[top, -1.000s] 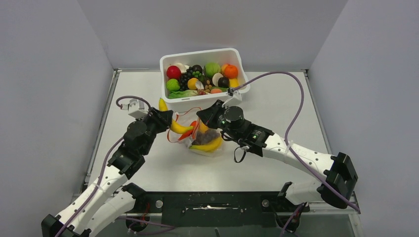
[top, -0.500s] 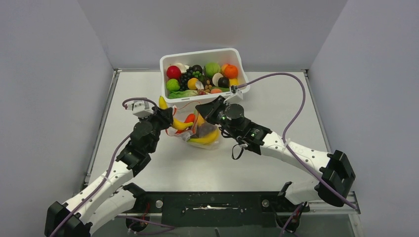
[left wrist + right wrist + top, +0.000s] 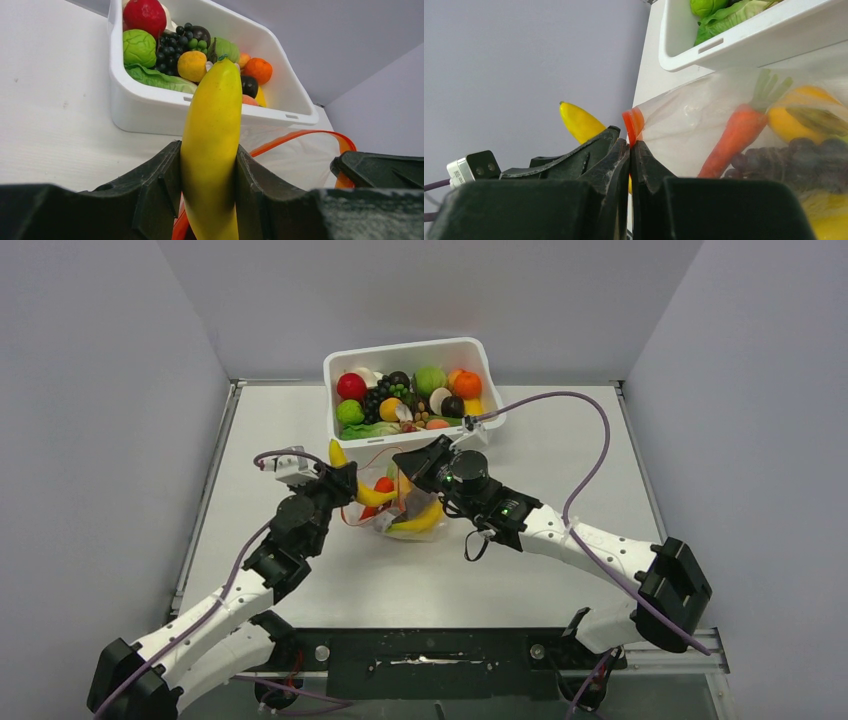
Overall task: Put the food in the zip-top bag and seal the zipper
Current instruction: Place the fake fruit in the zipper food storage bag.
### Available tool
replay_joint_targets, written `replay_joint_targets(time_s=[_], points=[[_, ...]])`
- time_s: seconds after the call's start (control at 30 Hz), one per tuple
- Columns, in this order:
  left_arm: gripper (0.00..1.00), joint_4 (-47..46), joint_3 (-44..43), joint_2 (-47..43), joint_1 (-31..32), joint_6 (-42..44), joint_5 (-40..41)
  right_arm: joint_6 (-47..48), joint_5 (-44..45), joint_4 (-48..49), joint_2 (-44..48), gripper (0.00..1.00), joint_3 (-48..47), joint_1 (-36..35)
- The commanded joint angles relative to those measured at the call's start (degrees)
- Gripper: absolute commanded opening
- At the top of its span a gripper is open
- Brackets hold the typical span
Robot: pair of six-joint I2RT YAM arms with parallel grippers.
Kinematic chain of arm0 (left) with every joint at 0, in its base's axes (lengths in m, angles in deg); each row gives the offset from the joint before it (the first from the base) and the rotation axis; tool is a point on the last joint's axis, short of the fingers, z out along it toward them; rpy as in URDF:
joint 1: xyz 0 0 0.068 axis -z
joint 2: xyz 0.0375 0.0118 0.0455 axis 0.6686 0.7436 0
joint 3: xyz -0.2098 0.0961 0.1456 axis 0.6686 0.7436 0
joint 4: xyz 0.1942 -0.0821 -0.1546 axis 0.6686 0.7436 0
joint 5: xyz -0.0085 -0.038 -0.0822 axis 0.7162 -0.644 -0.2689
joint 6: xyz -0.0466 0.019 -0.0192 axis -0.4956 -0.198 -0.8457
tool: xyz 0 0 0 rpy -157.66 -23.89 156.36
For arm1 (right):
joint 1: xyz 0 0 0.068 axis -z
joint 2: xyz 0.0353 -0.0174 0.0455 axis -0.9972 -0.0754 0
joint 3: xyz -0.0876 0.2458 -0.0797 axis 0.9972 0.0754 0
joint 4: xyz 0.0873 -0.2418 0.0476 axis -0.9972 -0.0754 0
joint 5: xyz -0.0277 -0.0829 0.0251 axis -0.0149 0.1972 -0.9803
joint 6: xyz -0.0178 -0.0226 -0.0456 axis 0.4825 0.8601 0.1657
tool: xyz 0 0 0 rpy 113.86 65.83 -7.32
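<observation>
Tub (image 3: 330, 400) at far middle of table (image 3: 560, 460), produce inside. Bag (image 3: 395, 510) just before tub; carrot (image 3: 734, 137), grapes (image 3: 804, 160) in bag. Right gripper (image 3: 412, 462) before tub's middle, at bag's mouth, zipper (image 3: 632, 122) pinched between its fingers. Left gripper (image 3: 345, 480) before tub's left corner, just left of bag, banana (image 3: 212, 145) between its fingers.

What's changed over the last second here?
The left arm carried the banana slightly toward the mouth of the bag; the right arm drew the bag a little toward the tub. Unchanged: left fingers clamp the banana, right fingers pinch the zipper.
</observation>
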Motion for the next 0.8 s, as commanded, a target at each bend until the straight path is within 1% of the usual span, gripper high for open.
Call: replay_joint_targets(time_s=[0.0,0.07,0.2,0.43,0.57,0.67,0.77], points=[[0.36,-2.03,1.29,-1.82,1.13,-3.96,-2.09,-2.29,-0.22,9.55,0.92,0.00,0.08,0.40],[0.40,-1.86,2.49,-2.66,1.06,-4.78,-3.54,-2.55,-0.49,9.96,0.88,0.00,0.55,0.42],[0.43,0.31,2.48,-5.88,1.14,-5.53,-7.03,-2.63,-0.83,9.99,0.87,0.00,0.80,0.48],[0.44,1.30,1.98,-8.22,1.09,-5.63,-13.20,-3.24,-1.68,10.96,0.91,0.00,1.31,0.77],[0.43,2.54,1.87,-8.83,1.07,-6.01,-13.38,-3.17,-1.54,10.72,1.42,0.00,1.33,0.77],[0.38,4.99,1.33,-9.68,1.09,-5.89,-11.74,-2.99,-1.47,10.51,1.89,0.00,1.39,0.78],[0.20,6.59,1.02,-11.60,1.12,-4.24,-9.83,-3.04,-1.36,10.42,2.15,0.00,1.87,0.77]])
